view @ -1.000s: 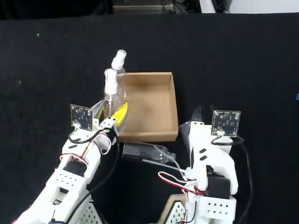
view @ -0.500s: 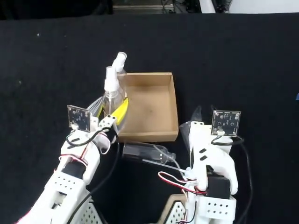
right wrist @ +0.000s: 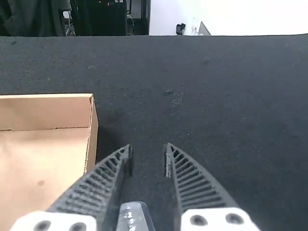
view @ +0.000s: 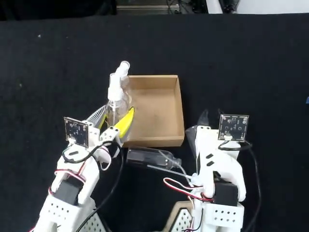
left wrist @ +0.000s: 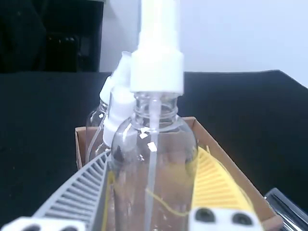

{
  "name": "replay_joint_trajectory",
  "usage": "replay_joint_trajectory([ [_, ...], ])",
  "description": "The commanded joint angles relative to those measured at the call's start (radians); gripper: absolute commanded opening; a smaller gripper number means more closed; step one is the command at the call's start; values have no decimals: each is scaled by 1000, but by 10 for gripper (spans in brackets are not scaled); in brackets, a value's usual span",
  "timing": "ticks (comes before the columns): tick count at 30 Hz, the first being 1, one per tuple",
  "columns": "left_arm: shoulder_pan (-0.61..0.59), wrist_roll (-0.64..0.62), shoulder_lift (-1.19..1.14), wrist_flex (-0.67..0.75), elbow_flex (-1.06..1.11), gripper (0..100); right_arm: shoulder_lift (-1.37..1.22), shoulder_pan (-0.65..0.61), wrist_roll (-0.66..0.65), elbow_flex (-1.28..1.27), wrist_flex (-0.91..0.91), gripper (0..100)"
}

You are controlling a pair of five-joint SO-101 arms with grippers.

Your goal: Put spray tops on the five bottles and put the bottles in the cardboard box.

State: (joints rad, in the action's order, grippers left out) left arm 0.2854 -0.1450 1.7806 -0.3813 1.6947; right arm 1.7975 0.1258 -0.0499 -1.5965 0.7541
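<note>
Left claw [view: 117,112] around spray-topped bottle [view: 116,96], at cardboard box [view: 159,113] edge.

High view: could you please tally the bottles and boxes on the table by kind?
Upright bottles: 3, the held bottle and the two rear bottles
Lying bottles: 2
Cardboard box: 1
Total: 6

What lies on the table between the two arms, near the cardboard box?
A clear bottle lies on its side there, between the left arm and the right arm, just outside the cardboard box. The high view shows it.
</note>
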Motion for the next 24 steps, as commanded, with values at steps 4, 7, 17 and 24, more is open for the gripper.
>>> replay_joint_trajectory([
  [4, -18, -2, 31, -169, -128, 30, 97, 18, -3, 1, 3, 96],
  [7, -107, -2, 52, -178, -208, 29, 97, 18, -3, 1, 3, 96],
  [17, -392, -2, 46, -445, -475, 29, 97, 18, -2, 1, 3, 97],
  [24, -828, 0, 43, 206, -27, 29, 97, 18, 3, 1, 3, 97],
])
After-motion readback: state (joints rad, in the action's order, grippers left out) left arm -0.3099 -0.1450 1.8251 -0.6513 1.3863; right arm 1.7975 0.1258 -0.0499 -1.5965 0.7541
